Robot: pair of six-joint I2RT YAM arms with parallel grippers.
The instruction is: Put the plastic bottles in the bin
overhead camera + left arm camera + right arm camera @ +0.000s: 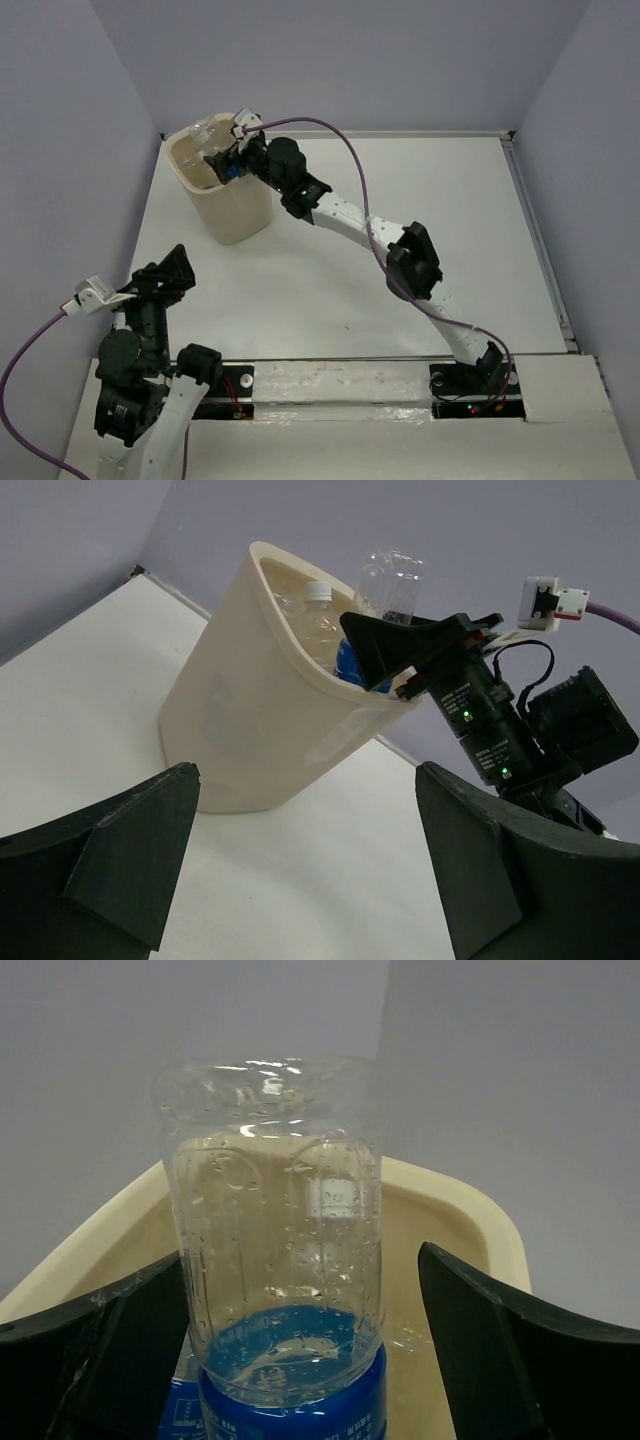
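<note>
The cream bin (pixel 238 215) stands at the far left of the table. My right gripper (pixel 226 160) reaches over its mouth. In the right wrist view a clear bottle (pixel 275 1220) with a blue label stands base up between the jaws of the right gripper (pixel 300 1360). The jaws are spread wide, with a gap between the right finger (pixel 480 1340) and the bottle. In the left wrist view this bottle (pixel 392 580) sticks up out of the bin (pixel 250 720), beside another bottle with a white cap (pixel 318 615). My left gripper (pixel 165 275) is open and empty, near the table's left front.
Purple-grey walls close in the white table (pixel 400 250) at the back and sides. A thin strip (pixel 540 240) runs along the table's right edge. The right arm (pixel 400 250) stretches diagonally across the middle of the table.
</note>
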